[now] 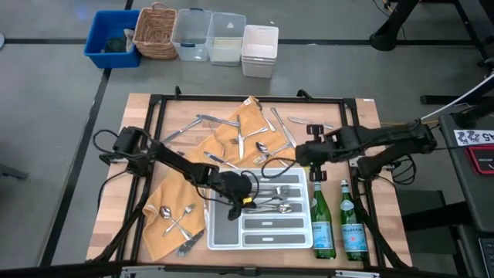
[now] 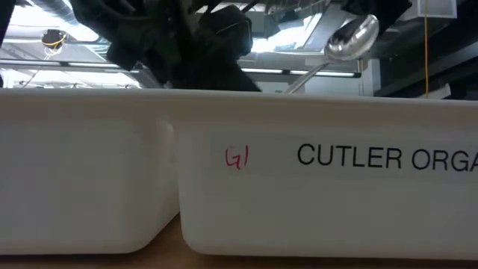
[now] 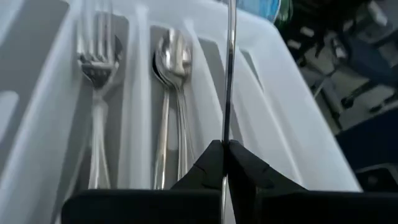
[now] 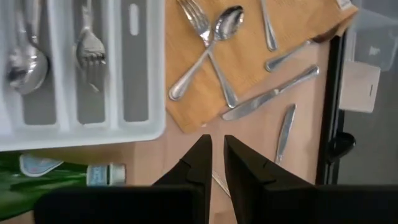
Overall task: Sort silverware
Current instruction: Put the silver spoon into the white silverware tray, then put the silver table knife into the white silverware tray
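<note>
The left hand (image 3: 225, 163), clenched on a spoon (image 2: 351, 37) over the tray (image 1: 297, 232), should lower it onto the spoons (image 3: 173, 62) before releasing.

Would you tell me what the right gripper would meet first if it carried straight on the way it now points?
Probably the bare wooden table: the right gripper, with a narrow gap between its fingers and nothing between them, points there. Beyond lies the tan cloth with loose silverware. Depth is unclear.

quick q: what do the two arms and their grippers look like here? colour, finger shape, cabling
Both arms are black, slim jointed links with loose black cables looping alongside. The left gripper and right gripper each have two matte black fingers tapering to wedge-shaped tips from a wide black body. A yellow mark shows near the left wrist. No other markings visible.
</note>
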`<state>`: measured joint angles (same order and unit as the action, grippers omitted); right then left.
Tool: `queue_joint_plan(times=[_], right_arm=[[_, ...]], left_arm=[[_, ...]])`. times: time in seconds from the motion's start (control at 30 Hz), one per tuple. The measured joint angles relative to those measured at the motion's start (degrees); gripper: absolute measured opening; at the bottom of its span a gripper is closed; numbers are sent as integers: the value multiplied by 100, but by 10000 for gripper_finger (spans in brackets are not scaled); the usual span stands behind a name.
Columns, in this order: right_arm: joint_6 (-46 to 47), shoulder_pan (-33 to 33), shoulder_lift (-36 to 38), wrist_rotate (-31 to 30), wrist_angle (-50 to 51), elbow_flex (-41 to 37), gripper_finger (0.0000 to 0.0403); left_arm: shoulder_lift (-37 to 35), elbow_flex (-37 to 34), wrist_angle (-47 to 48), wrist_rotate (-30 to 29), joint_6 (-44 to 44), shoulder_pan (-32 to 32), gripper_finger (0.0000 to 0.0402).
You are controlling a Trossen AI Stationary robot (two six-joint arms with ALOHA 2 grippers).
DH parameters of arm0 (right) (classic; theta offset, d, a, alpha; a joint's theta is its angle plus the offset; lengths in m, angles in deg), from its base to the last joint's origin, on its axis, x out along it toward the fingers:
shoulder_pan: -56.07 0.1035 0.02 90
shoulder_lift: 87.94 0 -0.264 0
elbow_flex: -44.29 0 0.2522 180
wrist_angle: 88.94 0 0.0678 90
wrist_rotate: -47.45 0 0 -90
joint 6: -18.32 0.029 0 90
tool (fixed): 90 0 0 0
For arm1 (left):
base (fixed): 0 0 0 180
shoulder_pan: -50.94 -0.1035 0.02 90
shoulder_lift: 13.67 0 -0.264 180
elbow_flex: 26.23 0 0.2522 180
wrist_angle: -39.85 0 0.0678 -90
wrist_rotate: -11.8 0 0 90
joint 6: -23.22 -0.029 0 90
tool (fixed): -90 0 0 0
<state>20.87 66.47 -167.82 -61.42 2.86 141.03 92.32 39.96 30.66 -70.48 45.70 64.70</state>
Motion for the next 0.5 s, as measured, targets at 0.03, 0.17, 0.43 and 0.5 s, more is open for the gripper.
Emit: queue_joint_plan(times=[0.03, 0.17, 0.43, 0.5], right_arm=[[0, -94, 0, 0, -6, 0, 44], [10, -526, -1, 23, -36, 0, 44], [10, -1547, -4, 45, -107, -28, 44], [6, -1786, -5, 49, -217, -77, 44]], left_arm=[[40, 0, -8, 2, -81, 18, 0], [145, 0, -8, -5, -383, 48, 12], [149, 0, 11, -364, -470, 49, 49], [147, 0, 40, -379, -449, 49, 61]])
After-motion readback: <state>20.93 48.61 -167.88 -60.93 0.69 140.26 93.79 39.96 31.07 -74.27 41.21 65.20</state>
